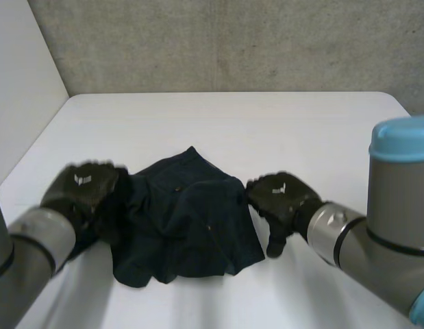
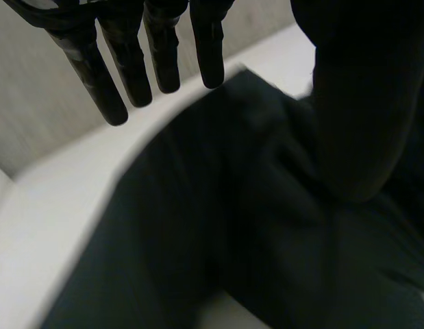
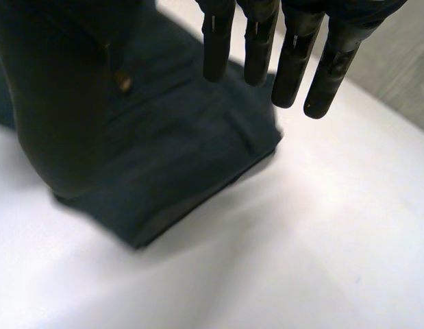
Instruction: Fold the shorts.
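Dark navy shorts [image 1: 181, 223] lie bunched on the table [image 1: 266, 123] between the left hand [image 1: 85, 188] and right hand [image 1: 280, 195], both straight-fingered and empty; each would best pinch the shorts' near edge squarely before folding

The shorts [image 1: 184, 226] were a plain dark navy. The table [image 1: 266, 123] was white, and the wall [image 1: 232, 41] was grey with fine darker speckles. The left hand [image 1: 85, 188] and the right hand [image 1: 280, 195] were black. The right arm [image 1: 383, 253] was grey with a light-blue cap [image 1: 402, 139].
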Available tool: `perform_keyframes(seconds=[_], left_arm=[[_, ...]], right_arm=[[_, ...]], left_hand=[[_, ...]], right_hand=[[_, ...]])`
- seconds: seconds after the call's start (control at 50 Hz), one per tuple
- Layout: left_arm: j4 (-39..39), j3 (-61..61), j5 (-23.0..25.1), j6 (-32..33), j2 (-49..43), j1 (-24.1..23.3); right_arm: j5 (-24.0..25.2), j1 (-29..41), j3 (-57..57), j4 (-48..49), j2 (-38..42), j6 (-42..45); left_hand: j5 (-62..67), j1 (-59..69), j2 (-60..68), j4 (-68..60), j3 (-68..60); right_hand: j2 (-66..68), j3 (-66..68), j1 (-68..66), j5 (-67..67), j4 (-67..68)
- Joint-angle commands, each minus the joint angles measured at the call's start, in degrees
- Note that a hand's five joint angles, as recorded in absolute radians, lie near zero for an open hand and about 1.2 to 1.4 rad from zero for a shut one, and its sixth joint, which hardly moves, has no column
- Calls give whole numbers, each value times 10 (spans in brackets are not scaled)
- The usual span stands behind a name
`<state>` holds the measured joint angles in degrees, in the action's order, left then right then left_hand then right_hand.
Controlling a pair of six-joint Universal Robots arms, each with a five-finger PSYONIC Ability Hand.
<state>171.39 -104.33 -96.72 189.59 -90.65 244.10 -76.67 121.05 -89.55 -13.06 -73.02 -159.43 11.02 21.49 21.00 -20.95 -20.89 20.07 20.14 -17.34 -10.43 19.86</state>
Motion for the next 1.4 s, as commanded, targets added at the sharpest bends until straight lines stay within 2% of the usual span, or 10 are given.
perform_keyframes(seconds=[0.02,0.18,0.34,0.52,0.68,0.78,1.04,1.16,1.26,1.4], left_arm=[[-52,-54,2,-68,-5,-34],[16,-66,-5,-76,-60,-43],[62,-43,-26,-76,-124,-46],[82,-4,-80,-76,-186,-58],[97,18,-94,-76,-203,-65],[110,25,-94,-76,-220,-66],[128,32,-94,-74,-233,-71],[125,43,-95,-67,-215,-71],[95,52,-87,-55,-140,-69],[79,64,-87,-45,-67,-71]], right_arm=[[10,8,-76,52,6,10],[11,9,-118,168,31,-87],[8,26,-111,182,69,-161],[6,50,-94,198,96,-175],[5,64,-66,201,129,-218],[-12,66,-41,202,155,-222],[-47,71,-16,234,167,-219],[-51,71,2,227,171,-203],[-73,64,-3,226,135,-174],[-34,60,-39,140,77,-179]], left_hand=[[55,50,55,-56,-56],[-7,-12,-7,6,6],[-5,-10,-5,5,4],[3,-2,3,-4,-4],[23,18,23,-24,-24],[109,104,109,-110,-110],[588,583,588,-589,-589],[590,585,590,-591,-591],[590,585,590,-591,-591],[590,585,590,-591,-591]], right_hand=[[47,46,-74,-43,49],[35,34,-62,-31,37],[28,27,-55,-24,30],[36,36,-64,-33,38],[50,49,-77,-46,52],[78,78,-106,-75,80],[599,598,-626,-596,601],[599,599,-627,-596,601],[599,599,-627,-596,601],[59,58,-86,-55,61]])
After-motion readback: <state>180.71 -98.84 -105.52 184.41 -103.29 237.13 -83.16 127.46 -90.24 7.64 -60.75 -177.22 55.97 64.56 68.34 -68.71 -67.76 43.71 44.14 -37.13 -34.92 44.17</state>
